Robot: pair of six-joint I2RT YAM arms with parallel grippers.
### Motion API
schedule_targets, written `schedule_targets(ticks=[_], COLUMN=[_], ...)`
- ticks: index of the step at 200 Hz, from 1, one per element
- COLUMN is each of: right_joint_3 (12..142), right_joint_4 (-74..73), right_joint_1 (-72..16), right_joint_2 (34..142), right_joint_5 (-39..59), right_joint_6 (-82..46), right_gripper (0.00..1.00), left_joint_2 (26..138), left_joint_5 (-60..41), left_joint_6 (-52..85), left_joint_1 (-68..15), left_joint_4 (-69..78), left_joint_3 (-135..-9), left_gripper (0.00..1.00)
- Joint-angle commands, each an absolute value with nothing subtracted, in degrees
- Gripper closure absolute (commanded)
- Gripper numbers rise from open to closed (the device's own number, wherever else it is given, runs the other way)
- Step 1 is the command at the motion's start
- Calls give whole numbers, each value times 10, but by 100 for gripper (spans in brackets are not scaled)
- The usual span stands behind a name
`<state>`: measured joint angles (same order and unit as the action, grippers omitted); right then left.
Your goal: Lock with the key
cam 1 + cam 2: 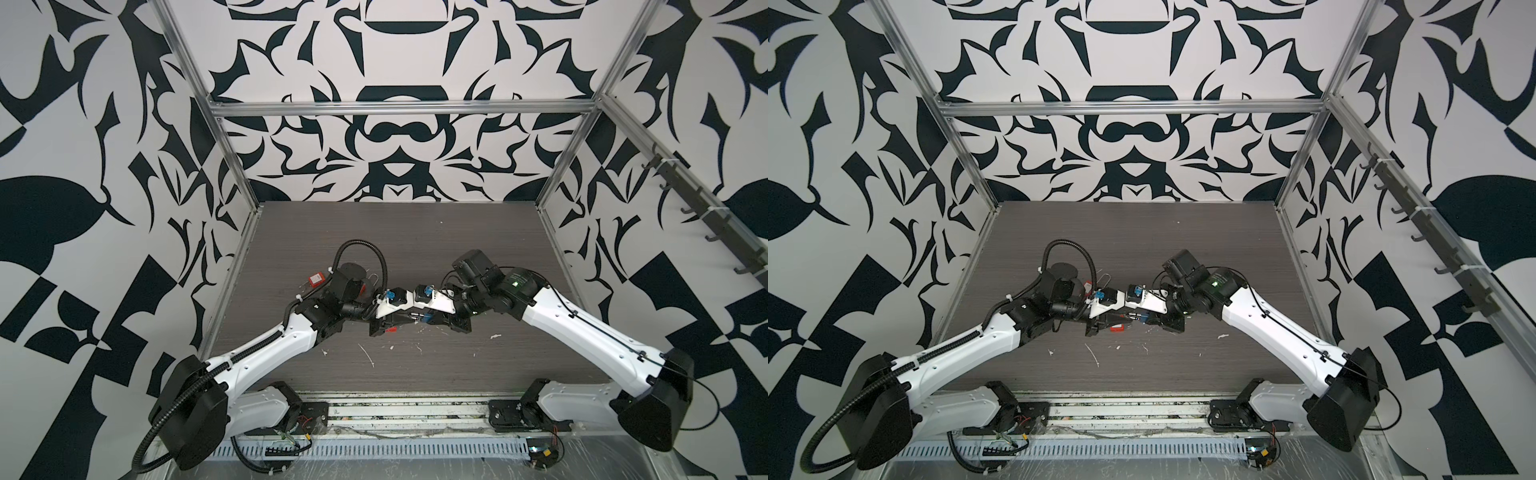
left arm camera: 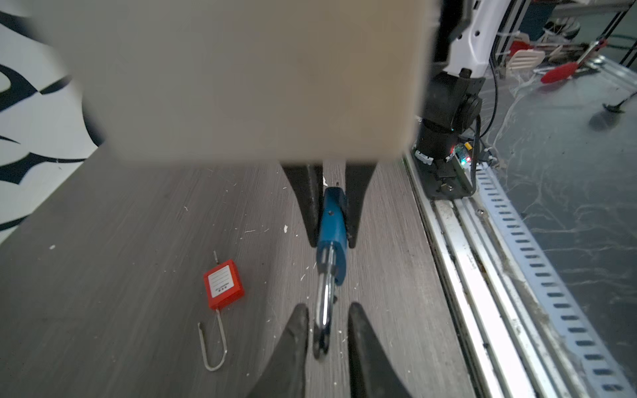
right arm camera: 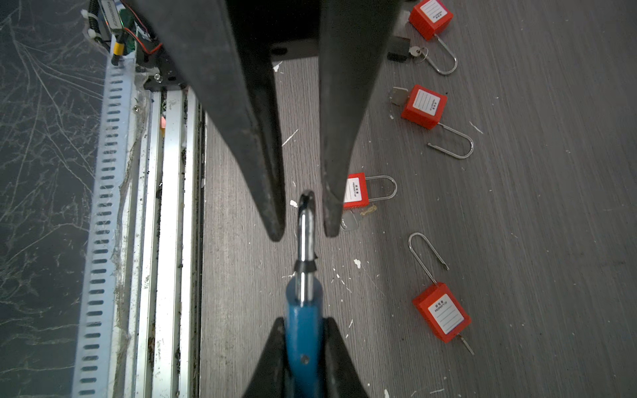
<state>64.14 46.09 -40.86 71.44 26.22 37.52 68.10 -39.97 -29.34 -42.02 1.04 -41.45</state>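
A blue padlock (image 3: 303, 330) is clamped by its body in my right gripper (image 3: 304, 320), held above the table. Its silver shackle (image 3: 306, 234) points at my left gripper (image 3: 304, 236). The left fingers stand on either side of the shackle's bend with a narrow gap on each side. In the left wrist view the shackle (image 2: 324, 303) runs between the tips of the left gripper (image 2: 327, 306), which does not touch it. The blue padlock (image 2: 331, 224) sits behind it. Both grippers meet at mid-table in a top view. The right fingers hide the padlock's keyhole end. A silver key (image 3: 350, 220) lies on the table.
Several red padlocks lie on the grey table: one shut (image 3: 355, 191), others with open shackles (image 3: 423, 106), (image 3: 441, 312), (image 3: 429, 17). Another open red padlock (image 2: 224, 284) lies beside the left gripper. The aluminium rail (image 3: 165, 241) runs along the near table edge.
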Motion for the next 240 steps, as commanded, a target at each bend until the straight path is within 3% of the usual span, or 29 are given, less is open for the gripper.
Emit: schedule_targets(ticks=[1, 41, 161, 240], right_joint_3=[666, 667, 638, 641], right_joint_4=[453, 435, 238, 132], right_joint_1=[-409, -410, -426, -439], right_joint_2=[707, 710, 715, 735], right_joint_5=[278, 268, 357, 314], right_joint_6=[379, 377, 267, 250], right_gripper=[100, 100, 100, 100], left_joint_2=[683, 690, 711, 755], left_joint_5=[-413, -429, -466, -466], left_joint_6=[-292, -295, -236, -202], left_joint_1=[-421, -420, -423, -451], left_joint_4=[9, -5, 71, 127], left_joint_3=[-427, -433, -411, -399], left_gripper=[82, 100, 100, 100])
